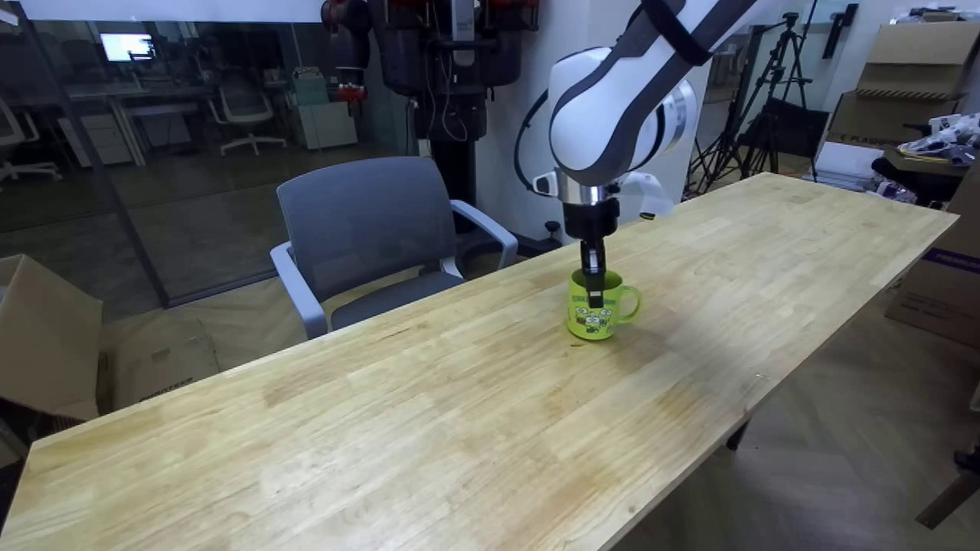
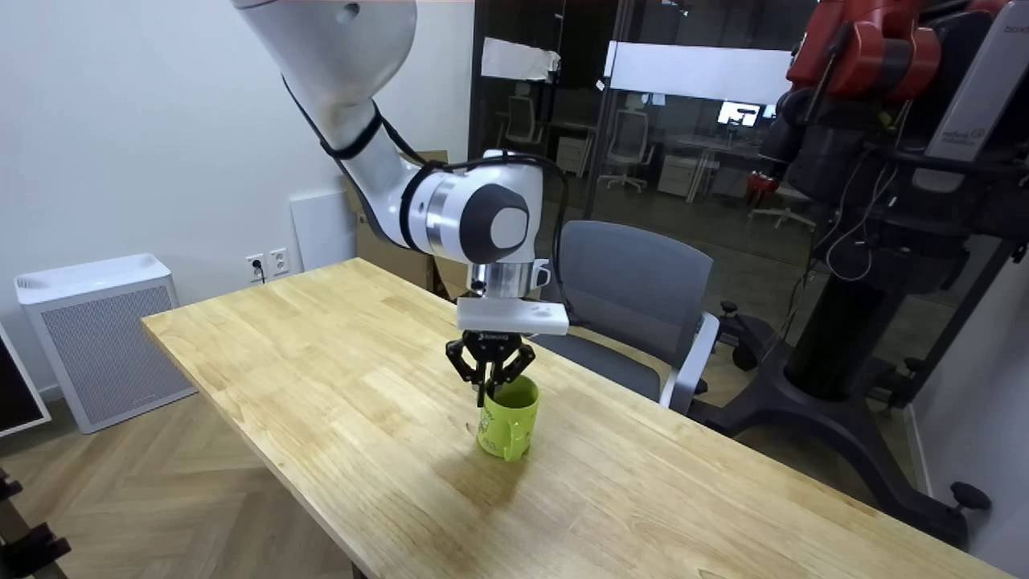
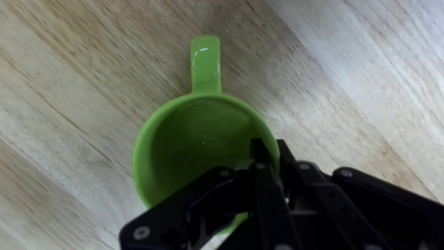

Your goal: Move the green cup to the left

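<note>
The tool (image 3: pixel 271 147) pinches the wall of the green cup (image 1: pixel 601 317) from inside and out; best lift straight, keep it level, carry it left, lower gently. In an exterior view, left to right: one grey chair (image 1: pixel 371 233) by the long edge of the surface (image 1: pixel 429 428), then one cup, upright, nearer that edge.

The lime-green cup (image 1: pixel 611 308) bears dark print, the gripper (image 3: pixel 272 149) has 2 black fingers (image 3: pixel 286 154), and the table (image 1: pixel 344 444) is streaked tan.
</note>
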`<state>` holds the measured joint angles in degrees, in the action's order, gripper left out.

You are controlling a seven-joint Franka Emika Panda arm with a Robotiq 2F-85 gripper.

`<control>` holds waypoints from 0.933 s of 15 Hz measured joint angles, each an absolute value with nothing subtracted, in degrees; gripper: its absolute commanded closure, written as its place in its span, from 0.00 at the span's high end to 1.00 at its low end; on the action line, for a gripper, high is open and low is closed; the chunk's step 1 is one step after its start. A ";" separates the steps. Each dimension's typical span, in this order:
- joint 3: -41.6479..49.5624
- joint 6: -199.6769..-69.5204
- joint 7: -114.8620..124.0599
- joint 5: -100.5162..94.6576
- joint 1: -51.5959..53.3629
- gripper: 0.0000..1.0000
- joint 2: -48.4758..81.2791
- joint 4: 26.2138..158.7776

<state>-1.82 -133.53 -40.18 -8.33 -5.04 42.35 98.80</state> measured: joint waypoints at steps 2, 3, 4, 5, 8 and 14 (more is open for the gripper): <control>-1.94 -133.66 -38.92 -8.97 -3.31 0.03 42.28 98.58; -2.05 -133.74 -38.14 -9.29 -2.36 0.03 42.23 98.36; -2.17 -133.83 -37.44 -9.60 -1.42 0.03 42.15 98.11; -2.33 -133.84 -36.54 -10.15 -0.42 0.03 42.04 97.78; -2.59 -133.75 -34.03 -11.52 2.24 0.03 41.91 96.45; -3.83 -131.31 -32.44 -11.40 3.39 0.03 42.05 94.01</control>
<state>-3.83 -131.31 -32.44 -11.40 3.39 42.05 94.01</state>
